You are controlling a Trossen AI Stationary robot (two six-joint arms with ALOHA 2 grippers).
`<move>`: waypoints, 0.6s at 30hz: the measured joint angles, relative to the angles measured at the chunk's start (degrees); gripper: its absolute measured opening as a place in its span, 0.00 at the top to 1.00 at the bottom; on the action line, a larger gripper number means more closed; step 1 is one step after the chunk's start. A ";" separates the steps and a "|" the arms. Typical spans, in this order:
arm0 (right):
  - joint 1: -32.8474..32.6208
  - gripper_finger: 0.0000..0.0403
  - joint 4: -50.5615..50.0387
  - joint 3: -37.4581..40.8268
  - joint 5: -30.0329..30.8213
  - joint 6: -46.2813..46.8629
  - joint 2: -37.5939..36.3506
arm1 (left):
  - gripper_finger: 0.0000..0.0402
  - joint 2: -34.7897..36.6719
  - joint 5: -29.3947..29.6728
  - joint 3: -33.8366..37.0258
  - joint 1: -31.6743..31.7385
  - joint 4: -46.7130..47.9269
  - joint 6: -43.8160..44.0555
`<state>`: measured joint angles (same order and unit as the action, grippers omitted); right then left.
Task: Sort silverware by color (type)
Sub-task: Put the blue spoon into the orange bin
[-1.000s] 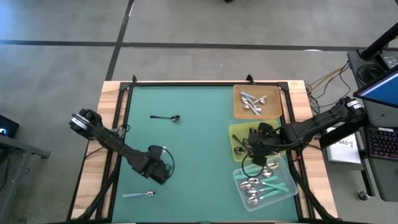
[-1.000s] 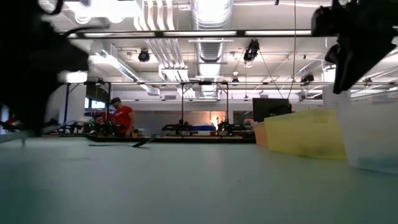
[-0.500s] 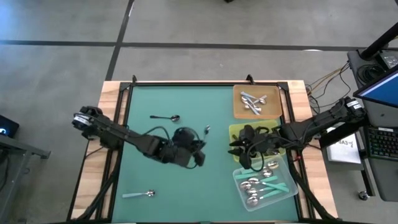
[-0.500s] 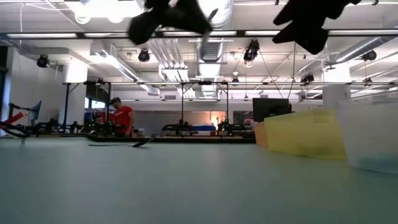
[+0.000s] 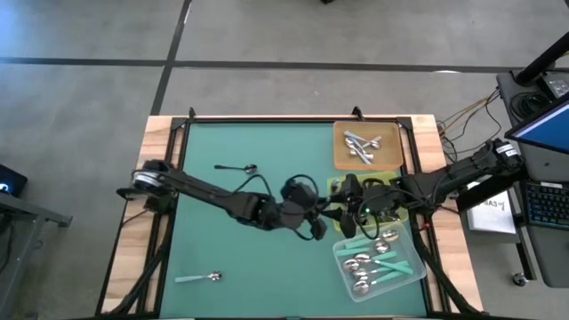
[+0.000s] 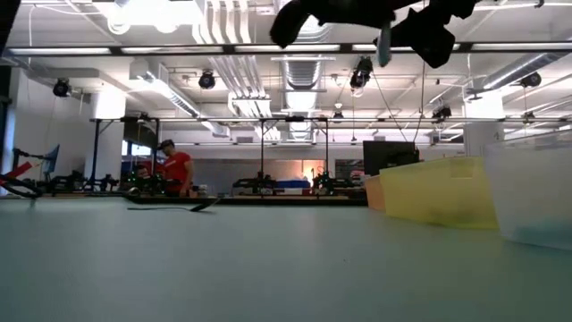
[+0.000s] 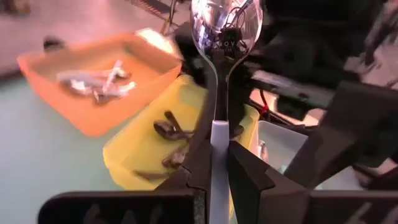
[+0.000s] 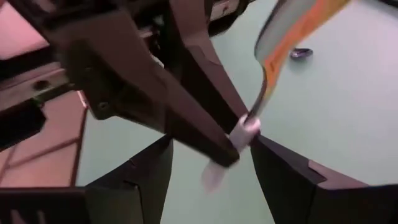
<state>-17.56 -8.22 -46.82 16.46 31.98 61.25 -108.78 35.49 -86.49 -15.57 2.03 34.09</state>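
Note:
My left gripper (image 5: 316, 222) reaches across the table to its right side and is shut on a spoon (image 7: 227, 28) with a silver bowl and a pale blue handle, held high above the mat (image 6: 384, 43). My right gripper (image 5: 348, 212) hovers over the yellow tray (image 5: 340, 188), facing the left one. It is open, and its fingers (image 8: 144, 180) stand on either side of the held spoon's handle (image 8: 245, 132) without visibly touching it. A dark spoon (image 5: 236, 168) and a blue-handled spoon (image 5: 197, 278) lie flat on the mat. My left gripper pinches the spoon's pale blue handle (image 7: 219, 140) between its two fingers (image 7: 200, 163), which lie along it. The bowl (image 7: 227, 28) sticks out beyond the fingertips, toward the trays on the right. The spoon is lifted clear of the table.
Three trays line the right side. The orange one (image 5: 341, 153) at the far end holds silver spoons. The yellow one holds dark spoons. The clear one (image 5: 404, 233) at the near end holds mint-handled spoons. A person in red (image 6: 175, 170) stands far off in the room.
My left gripper has risen from the near-left part of the mat and swung toward the table's right edge, carrying the blue-handled spoon up to the right gripper over the trays. The two spoons on the mat have stayed where they were.

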 joint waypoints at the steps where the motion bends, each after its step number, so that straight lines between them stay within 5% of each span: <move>1: 0.00 0.48 -0.14 0.00 0.29 -1.31 0.00 | 0.96 -0.89 0.23 -1.71 -0.02 0.83 -2.03; 11: -0.02 0.53 -0.21 0.00 2.67 -6.37 0.00 | 0.96 -2.55 -0.05 -8.03 0.35 3.08 -5.10; 18: -0.02 0.87 -1.40 -0.12 2.51 -9.04 0.00 | 0.96 -2.57 -0.21 -7.99 0.55 3.12 -5.15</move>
<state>-17.58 -9.62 -46.95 18.98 22.94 61.25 -111.35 35.29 -94.48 -15.03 5.15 28.95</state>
